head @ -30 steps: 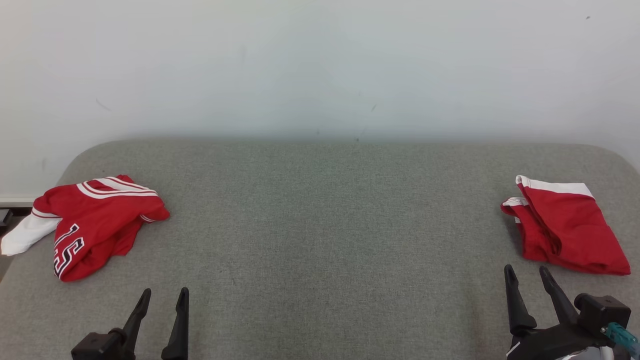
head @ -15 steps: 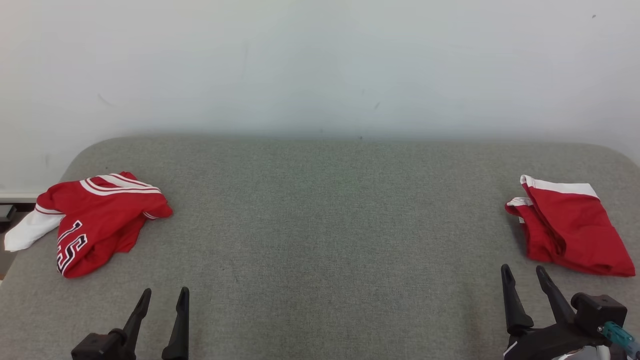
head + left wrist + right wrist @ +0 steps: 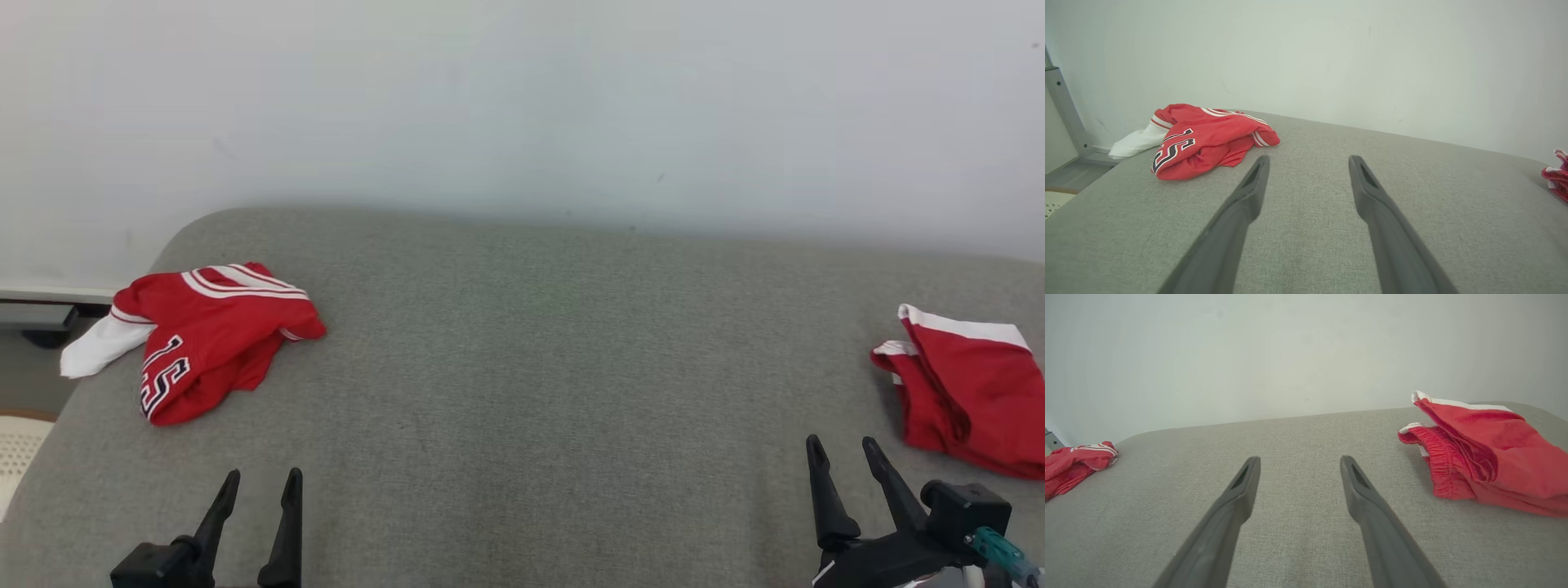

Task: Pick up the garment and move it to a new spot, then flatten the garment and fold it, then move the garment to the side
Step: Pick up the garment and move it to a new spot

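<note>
A crumpled red-and-white jersey (image 3: 214,335) lies at 10 o'clock on the grey fabric surface (image 3: 522,367); folded red shorts (image 3: 963,400) lie at 3 o'clock. The left gripper (image 3: 263,474) and right gripper (image 3: 841,441) are spread, empty.

Before me a grey fabric-covered worktop (image 3: 522,343) with rounded far corners meets a plain white wall (image 3: 522,98), evenly lit; past its left edge I see a grey metal frame (image 3: 1064,106) and a pale perforated thing (image 3: 20,445)

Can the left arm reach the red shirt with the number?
Probably yes: the left end effector is open, and just bare grey cushion lies between it and the numbered shirt.
</note>
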Motion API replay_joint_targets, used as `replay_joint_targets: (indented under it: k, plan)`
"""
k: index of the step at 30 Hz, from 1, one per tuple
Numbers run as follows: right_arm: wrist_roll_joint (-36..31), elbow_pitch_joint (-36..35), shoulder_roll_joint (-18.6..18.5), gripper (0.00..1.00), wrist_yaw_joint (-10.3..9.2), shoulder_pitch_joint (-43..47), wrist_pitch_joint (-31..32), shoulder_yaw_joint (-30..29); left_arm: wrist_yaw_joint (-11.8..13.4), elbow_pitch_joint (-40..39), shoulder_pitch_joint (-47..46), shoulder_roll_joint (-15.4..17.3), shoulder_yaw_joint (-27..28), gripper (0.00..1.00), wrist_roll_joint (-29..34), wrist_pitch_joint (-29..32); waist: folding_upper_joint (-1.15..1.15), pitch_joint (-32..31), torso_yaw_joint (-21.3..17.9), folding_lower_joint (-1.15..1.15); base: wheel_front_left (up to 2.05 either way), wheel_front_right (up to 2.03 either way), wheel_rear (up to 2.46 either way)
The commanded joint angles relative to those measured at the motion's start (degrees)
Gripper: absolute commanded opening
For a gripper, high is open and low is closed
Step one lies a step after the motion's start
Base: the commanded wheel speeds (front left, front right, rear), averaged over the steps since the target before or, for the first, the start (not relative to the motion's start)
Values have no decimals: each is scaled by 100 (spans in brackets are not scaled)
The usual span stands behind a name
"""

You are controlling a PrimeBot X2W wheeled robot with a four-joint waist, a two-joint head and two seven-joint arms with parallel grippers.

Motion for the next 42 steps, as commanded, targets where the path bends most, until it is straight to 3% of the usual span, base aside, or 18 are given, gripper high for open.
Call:
replay_joint_targets:
  k: [1,27,42]
  plan:
    - [23,1,-13,100,-4,-40,-50,7,25,-16,-24,60,8,100,-10,12,0,-18,250,0,0,0,0]
    - [198,66,-15,100,-4,-102,-129,679,254,-389,288,279,133,100,-194,192,0,-58,1909,0,0,0,0]
    - [92,49,-16,100,-4,-139,-104,824,326,-486,280,264,74,100,-331,461,0,76,2082,0,0,0,0]
